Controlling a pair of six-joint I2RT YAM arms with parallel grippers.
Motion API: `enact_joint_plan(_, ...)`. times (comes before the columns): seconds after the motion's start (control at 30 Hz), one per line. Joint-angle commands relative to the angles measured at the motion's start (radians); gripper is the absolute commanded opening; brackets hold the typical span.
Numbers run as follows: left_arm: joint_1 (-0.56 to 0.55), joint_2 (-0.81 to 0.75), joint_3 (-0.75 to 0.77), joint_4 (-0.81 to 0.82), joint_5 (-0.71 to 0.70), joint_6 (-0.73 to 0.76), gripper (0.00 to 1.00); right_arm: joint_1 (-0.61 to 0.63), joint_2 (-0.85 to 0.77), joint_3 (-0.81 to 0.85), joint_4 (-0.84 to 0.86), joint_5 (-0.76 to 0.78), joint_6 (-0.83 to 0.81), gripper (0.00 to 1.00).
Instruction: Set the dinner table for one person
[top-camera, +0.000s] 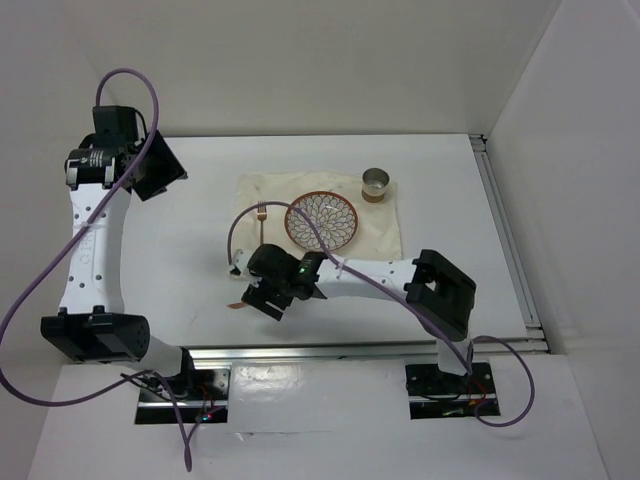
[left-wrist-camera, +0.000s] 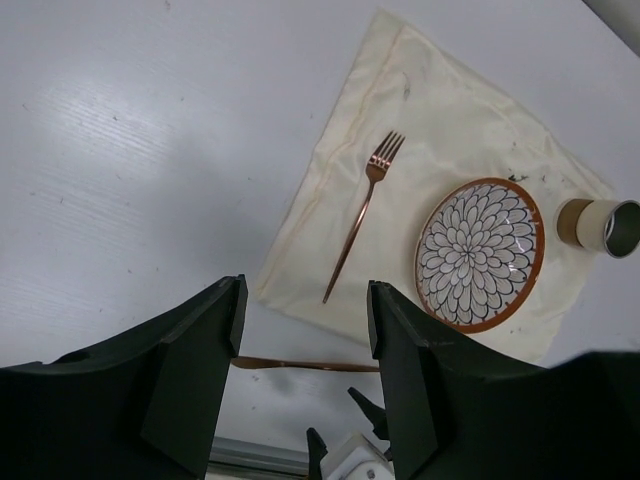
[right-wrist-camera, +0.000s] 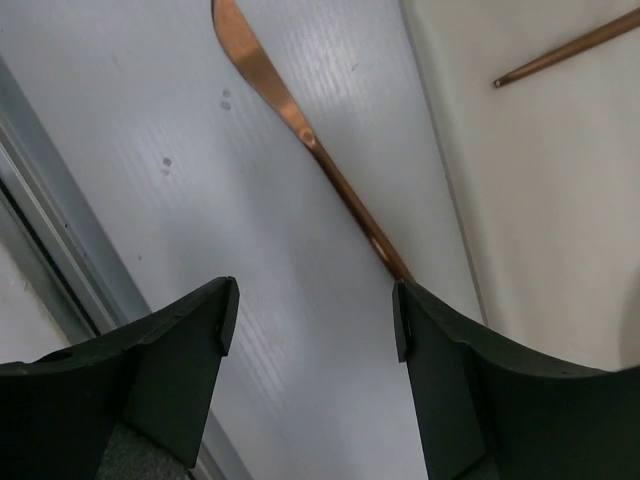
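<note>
Right hand is low over the counter, near the near edge, left of centre, just off the near-left corner of the cream placemat. Its fingers stand apart, nothing gripped. In the right wrist view the hand looks down at bare counter. A copper knife lies flat there, diagonal, blade toward the left. The knife's other end is just beside one fingertip; contact can't be told. The knife is on the counter itself, beside the placemat, not on it.

Left hand is up over the far-left corner of the counter, well apart from everything. It is open and empty; its wrist view shows both fingers spread, with the placemat beyond them.

On the placemat are a patterned plate at centre and a copper fork just left of the plate, tines toward the far edge. A small metal cup sits at the mat's far-right corner.

The left third of the counter is bare, and so is a strip along the right edge beside the side rail. White walls close in the left, far and right sides. The right arm lies across the near strip, between the placemat and the near rail.
</note>
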Motion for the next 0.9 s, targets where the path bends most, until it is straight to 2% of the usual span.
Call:
enact_joint_plan(0.0, 0.025, -0.021, -0.016, 0.025, 0.043, -0.001, 0.68, -0.024, -0.001, 0.042, 0.127, -0.021, -0.037, 0.74)
enact_joint_plan(0.1, 0.025, -0.021, -0.027, 0.025, 0.061, 0.010, 0.68, -0.035, 0.027, 0.032, 0.128, -0.021, -0.037, 0.73)
enact_joint_plan(0.27, 0.034, -0.040, -0.062, 0.045, 0.061, 0.010, 0.68, -0.035, 0.082, 0.032, 0.128, -0.031, -0.068, 0.61)
enact_joint_plan(0.73, 0.045, -0.040, -0.090, 0.054, 0.079, 0.019, 0.68, -0.064, 0.139, -0.060, 0.195, -0.013, -0.007, 0.61)
enact_joint_plan(0.87, 0.054, -0.040, -0.090, 0.054, 0.089, 0.019, 0.68, -0.064, 0.159, -0.069, 0.186, -0.034, -0.007, 0.54)
